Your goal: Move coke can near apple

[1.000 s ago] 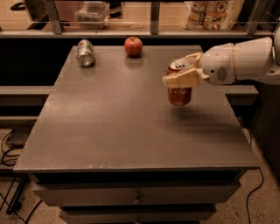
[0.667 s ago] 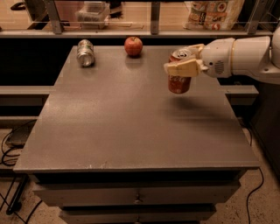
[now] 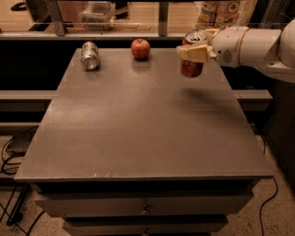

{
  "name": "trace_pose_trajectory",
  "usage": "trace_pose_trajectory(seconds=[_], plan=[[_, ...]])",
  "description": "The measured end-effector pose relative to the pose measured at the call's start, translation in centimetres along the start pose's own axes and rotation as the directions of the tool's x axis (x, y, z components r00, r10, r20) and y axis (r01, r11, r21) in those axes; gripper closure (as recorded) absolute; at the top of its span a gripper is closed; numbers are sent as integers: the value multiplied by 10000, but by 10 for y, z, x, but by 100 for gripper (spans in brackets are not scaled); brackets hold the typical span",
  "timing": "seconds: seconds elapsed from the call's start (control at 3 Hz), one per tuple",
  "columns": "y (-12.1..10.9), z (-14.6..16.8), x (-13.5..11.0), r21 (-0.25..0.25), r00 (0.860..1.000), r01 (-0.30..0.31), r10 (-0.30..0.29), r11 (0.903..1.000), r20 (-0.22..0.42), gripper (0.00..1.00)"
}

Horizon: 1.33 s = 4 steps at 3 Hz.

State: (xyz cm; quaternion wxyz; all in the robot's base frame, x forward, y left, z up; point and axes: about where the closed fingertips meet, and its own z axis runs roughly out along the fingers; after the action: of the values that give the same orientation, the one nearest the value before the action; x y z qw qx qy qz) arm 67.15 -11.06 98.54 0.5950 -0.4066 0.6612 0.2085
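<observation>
The red coke can (image 3: pixel 191 67) hangs upright in the air over the table's far right part, with its silver top showing. My gripper (image 3: pixel 195 51) is shut on the can's upper half, and the white arm reaches in from the right. The red apple (image 3: pixel 140 48) sits on the table near the far edge, to the left of the can and apart from it.
A plain silver can (image 3: pixel 90 55) lies on its side at the table's far left. The grey table (image 3: pixel 147 133) has drawers below its front edge. A shelf with a clear bin (image 3: pixel 97 11) and a bag (image 3: pixel 221 11) runs behind. Cables lie on the floor at left.
The gripper has lifted the coke can and carried it toward the far edge, closer to the apple's row.
</observation>
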Motion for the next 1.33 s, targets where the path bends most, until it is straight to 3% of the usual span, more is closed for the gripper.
trace_pose_trajectory(seconds=[0.67, 1.33], plan=[[-8, 10, -6, 669, 9995, 135, -154, 9977, 282, 100], [-40, 56, -5, 2402, 9990, 339, -401, 9701, 212, 100]])
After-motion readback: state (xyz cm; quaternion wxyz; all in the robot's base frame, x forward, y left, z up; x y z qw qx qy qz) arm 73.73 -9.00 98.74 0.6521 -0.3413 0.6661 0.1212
